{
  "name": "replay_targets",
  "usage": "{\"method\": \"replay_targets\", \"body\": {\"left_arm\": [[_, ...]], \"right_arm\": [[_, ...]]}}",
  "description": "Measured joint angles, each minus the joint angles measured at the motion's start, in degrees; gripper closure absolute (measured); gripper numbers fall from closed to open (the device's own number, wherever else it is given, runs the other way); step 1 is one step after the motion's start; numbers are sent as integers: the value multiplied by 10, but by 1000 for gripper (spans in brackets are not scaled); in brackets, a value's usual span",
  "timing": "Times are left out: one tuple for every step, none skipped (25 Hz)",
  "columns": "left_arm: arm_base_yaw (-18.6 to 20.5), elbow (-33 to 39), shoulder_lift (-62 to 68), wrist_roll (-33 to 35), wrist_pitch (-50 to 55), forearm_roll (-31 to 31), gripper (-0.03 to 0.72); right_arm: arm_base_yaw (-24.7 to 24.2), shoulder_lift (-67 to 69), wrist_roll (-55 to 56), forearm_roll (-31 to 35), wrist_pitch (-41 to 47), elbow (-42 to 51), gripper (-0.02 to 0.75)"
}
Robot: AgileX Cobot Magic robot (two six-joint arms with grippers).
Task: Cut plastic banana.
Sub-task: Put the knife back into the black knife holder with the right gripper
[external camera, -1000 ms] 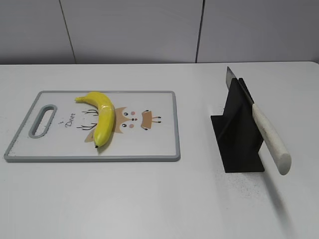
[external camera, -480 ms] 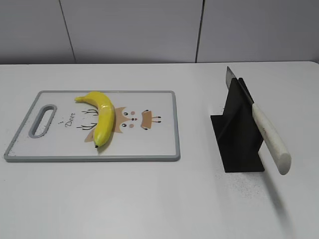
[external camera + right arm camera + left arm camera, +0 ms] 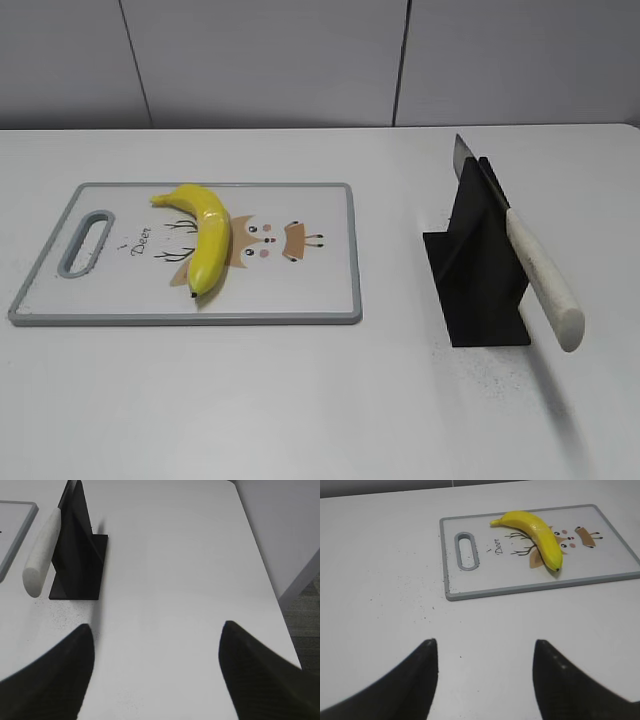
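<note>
- we see the plastic banana lying on its side on the cutting board, left of the board's middle, over the printed deer drawing; its stem points toward the far left, its dark tip toward the near edge.
- the cutting board is white with a grey rim and a grey handle slot at its left end; it lies flat on the white table.
- well apart to the right stands a black knife stand; a knife with a white handle leans in it, blade tip up and away, handle sticking out toward the near right.
- in the left wrist view our left gripper hangs over bare table, near side of the board's handle end; its fingers are spread wide with nothing between them.
- in the right wrist view our right gripper is spread wide too, holding nothing, over bare table to the right of the stand.
- neither gripper shows in the exterior view.
</note>
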Motion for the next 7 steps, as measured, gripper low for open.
{"method": "replay_targets", "body": {"left_arm": [[0, 0, 0, 0, 0, 0, 99], [0, 0, 0, 0, 0, 0, 99], [0, 0, 0, 0, 0, 0, 99], [0, 0, 0, 0, 0, 0, 99], [0, 0, 0, 0, 0, 0, 99], [0, 0, 0, 0, 0, 0, 99], [0, 0, 0, 0, 0, 0, 99]], "right_arm": [[0, 0, 0, 0, 0, 0, 149], [0, 0, 0, 0, 0, 0, 149], [0, 0, 0, 0, 0, 0, 149], [0, 0, 0, 0, 0, 0, 149], [0, 0, 0, 0, 0, 0, 149], [0, 0, 0, 0, 0, 0, 149], [0, 0, 0, 0, 0, 0, 150]]}}
